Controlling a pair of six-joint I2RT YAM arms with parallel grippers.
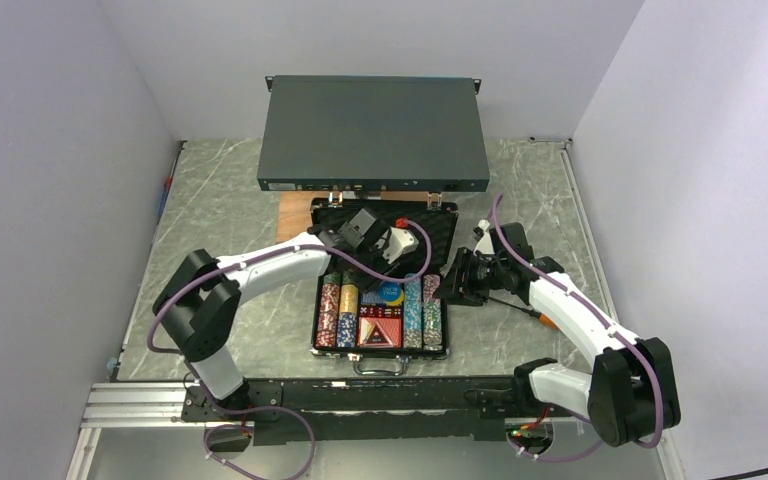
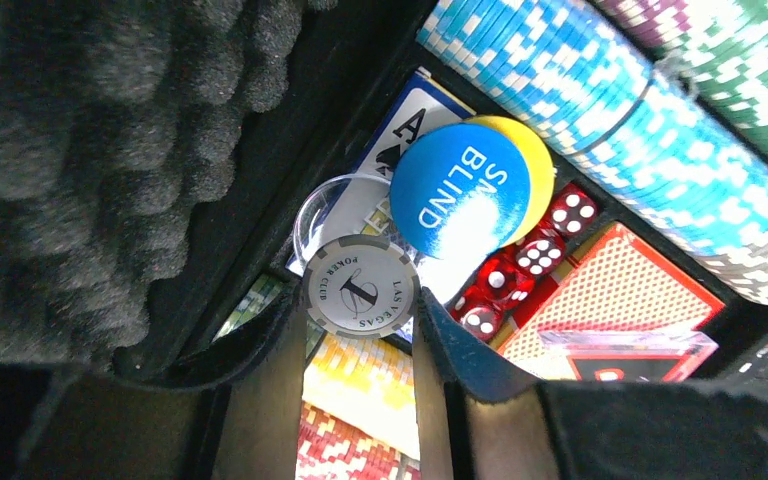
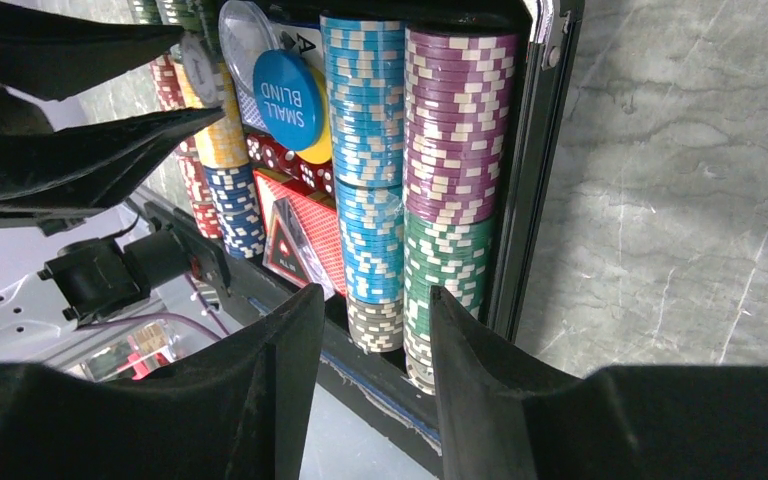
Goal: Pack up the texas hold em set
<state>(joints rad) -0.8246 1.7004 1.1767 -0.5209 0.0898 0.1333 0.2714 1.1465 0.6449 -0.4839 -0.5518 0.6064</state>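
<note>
The black briefcase (image 1: 380,352) of the texas hold em set lies open at mid-table with its foam lid (image 2: 80,150) up. It holds rows of coloured chips (image 3: 455,130), red dice (image 2: 535,255), a red card deck (image 2: 610,300), a blue SMALL BLIND disc (image 2: 460,190) on a yellow disc (image 2: 535,150), and a clear disc (image 2: 330,205). My left gripper (image 2: 360,310) is over the case's upper middle, shut on a grey Las Vegas poker chip (image 2: 360,285) held upright by its edges. My right gripper (image 3: 375,300) hangs open and empty beside the case's right wall (image 3: 520,200).
A large dark grey flat rack box (image 1: 373,132) lies behind the case, partly on a wooden board (image 1: 293,215). An orange-handled screwdriver (image 1: 548,322) lies under the right arm. White walls close in the marble table (image 1: 230,200) on three sides.
</note>
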